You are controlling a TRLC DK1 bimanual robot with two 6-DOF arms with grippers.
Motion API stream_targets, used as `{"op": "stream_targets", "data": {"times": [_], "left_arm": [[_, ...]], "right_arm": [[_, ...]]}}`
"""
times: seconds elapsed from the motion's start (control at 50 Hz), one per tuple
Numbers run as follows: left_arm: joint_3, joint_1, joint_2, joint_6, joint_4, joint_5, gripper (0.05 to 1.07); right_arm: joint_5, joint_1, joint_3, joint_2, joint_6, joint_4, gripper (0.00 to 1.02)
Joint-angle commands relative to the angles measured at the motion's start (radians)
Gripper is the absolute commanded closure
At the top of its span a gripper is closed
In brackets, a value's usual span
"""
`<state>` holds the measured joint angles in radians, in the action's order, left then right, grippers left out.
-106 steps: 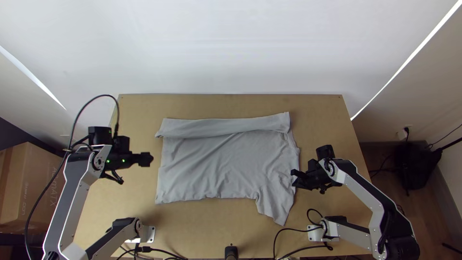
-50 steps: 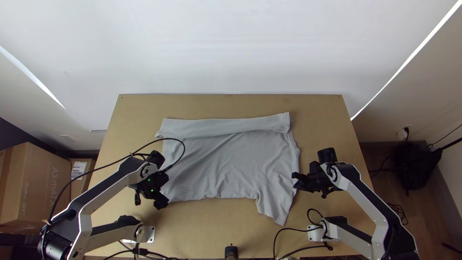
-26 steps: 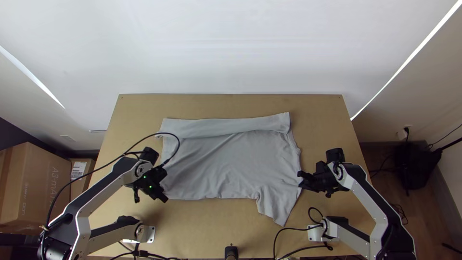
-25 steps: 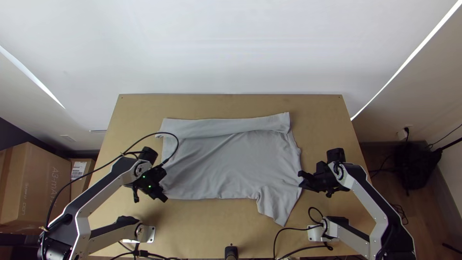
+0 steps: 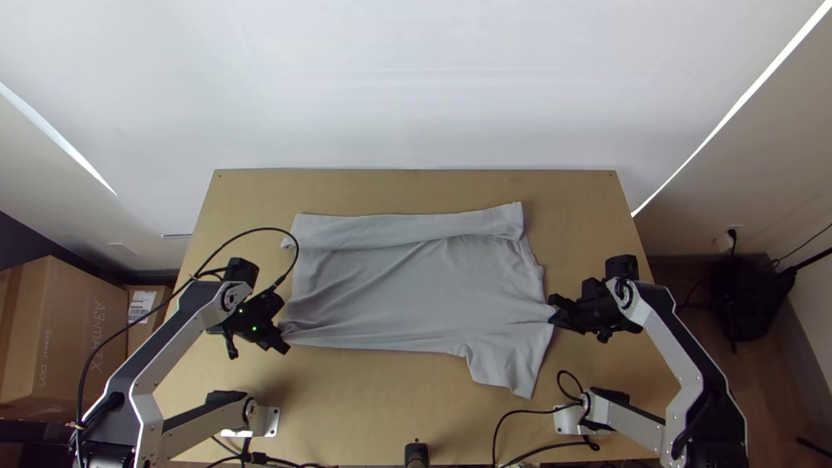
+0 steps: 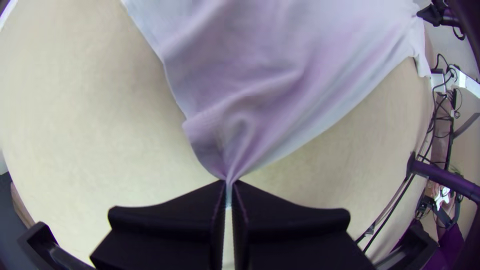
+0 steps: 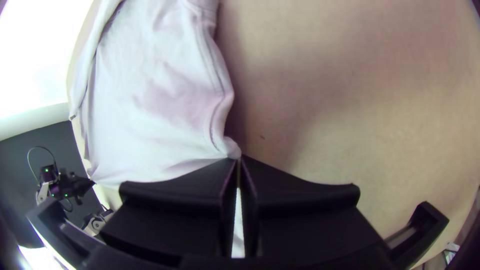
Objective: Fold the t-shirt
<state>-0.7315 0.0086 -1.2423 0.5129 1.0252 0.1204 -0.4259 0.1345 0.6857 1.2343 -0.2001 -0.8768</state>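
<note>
The pinched bits partly hide; my left gripper [image 5: 284, 347] and right gripper [image 5: 552, 314] squeeze closed on the t-shirt [image 5: 416, 290] between them

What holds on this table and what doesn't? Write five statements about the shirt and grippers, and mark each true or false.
1. The left gripper is shut on a corner of the shirt. True.
2. The right gripper is open and clear of the shirt. False: it is shut on the shirt's edge.
3. A folded band runs along the shirt's far side. True.
4. Both grippers hold the shirt at the same spot. False: they hold it at opposite sides, left and right.
5. The shirt is bunched into a ball. False: most of it lies spread on the table.
</note>
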Motion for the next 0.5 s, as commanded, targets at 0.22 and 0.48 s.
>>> {"op": "stream_targets", "data": {"times": [0.22,0.48], "left_arm": [[-0.186,0.011,-0.026,-0.042,0.004,0.05,1.04],[-0.327,0.028,-0.125,-0.073,-0.013,0.078,1.04]], "right_arm": [[-0.011,-0.078,0.143,-0.027,0.014,-0.01,1.0],[-0.019,-0.13,0.279,0.071,-0.007,-0.005,1.0]]}}
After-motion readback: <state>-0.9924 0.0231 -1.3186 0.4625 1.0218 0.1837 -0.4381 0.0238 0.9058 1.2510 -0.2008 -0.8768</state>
